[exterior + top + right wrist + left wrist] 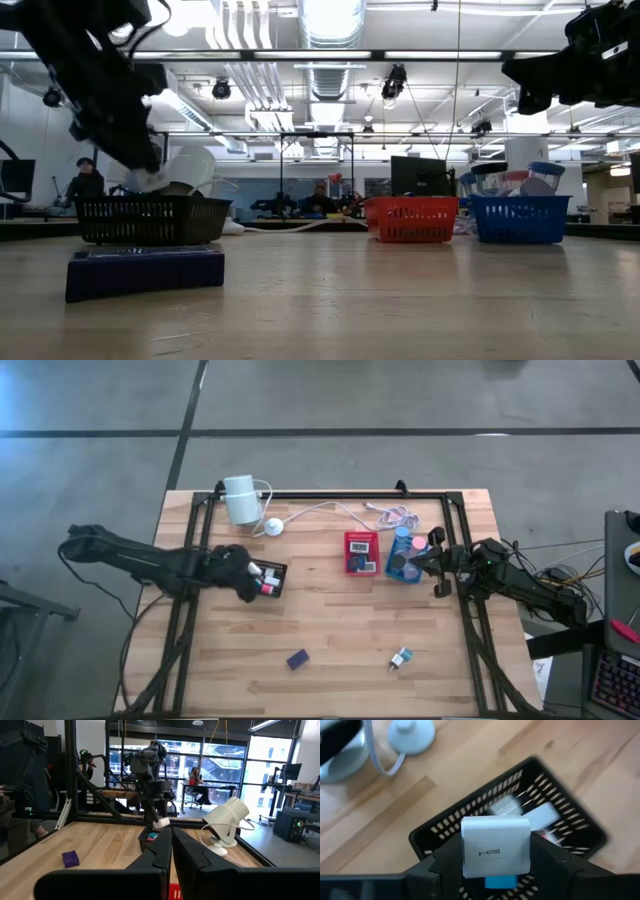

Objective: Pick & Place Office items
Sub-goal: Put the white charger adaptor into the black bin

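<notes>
My left gripper (255, 572) is shut on a white block (495, 845) labelled "block-4", above the black basket (273, 579). White and pink office items (540, 815) lie in that basket. A purple block (297, 659) and a small teal-and-white piece (401, 658) lie on the table near its front edge. My right gripper (432, 565) hovers shut and bare above the blue basket (404, 556); its closed fingers (171, 847) point level across the table. My left gripper pinches the white block by two opposite side faces (468, 851), one finger (445, 865) on each side. The fingers slant downward from the table's left. The block is lifted clear, above the black basket's near rim (440, 827).
A red basket (361, 552) stands left of the blue one. A white cylinder (240, 498), its round puck (272, 527) and white cable (340, 510) lie at the far edge. Bare wood spreads over the table's middle and front. People sit in the room behind (85, 180).
</notes>
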